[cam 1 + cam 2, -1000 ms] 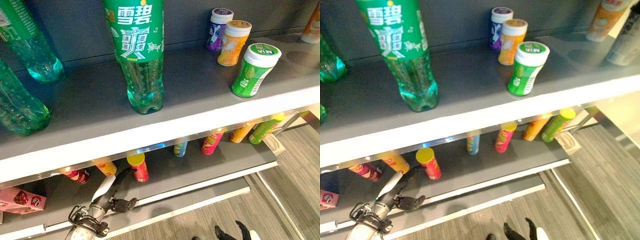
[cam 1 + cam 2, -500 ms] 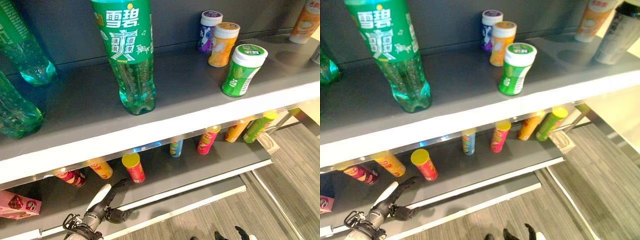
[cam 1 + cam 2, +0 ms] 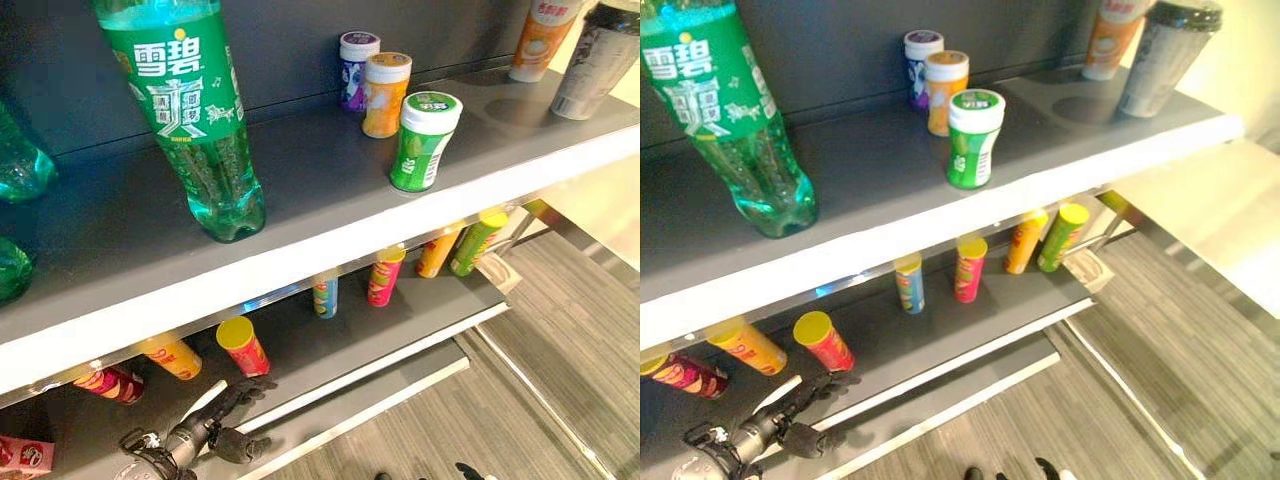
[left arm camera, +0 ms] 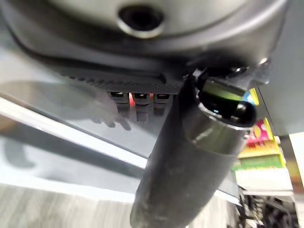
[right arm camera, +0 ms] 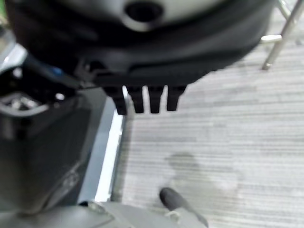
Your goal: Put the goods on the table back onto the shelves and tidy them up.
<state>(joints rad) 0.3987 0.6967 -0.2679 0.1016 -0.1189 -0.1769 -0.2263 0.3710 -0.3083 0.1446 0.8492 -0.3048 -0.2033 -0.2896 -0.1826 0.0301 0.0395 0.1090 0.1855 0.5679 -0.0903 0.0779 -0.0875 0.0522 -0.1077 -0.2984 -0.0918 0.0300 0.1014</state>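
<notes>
The goods in sight already stand on the shelves, and a pale table shows at the right; neither hand holds anything. Nearest the robot's reach is the red tube with the yellow lid on the lower shelf, standing upright with its long axis vertical, just beyond and slightly right of the left hand, which hangs low at the shelf's near left edge with its fingers spread loosely and nothing between them. That makes the left hand the closer one to this row, and any straightening there would call for a short reach away from the robot and a little rightward. Along the lower shelf I count seven snack tubes: a dark red one and an orange one to the left of the yellow-lidded tube, then a blue one, a pink one, an orange one and a green one further right. A pink box sits at the far left. On the upper shelf stand one large green soda bottle, parts of two more at the left edge, three small jars (purple, orange, green) and two cups at the far right. The right hand shows above striped carpet, its fingers pointing mostly down and open on nothing.
</notes>
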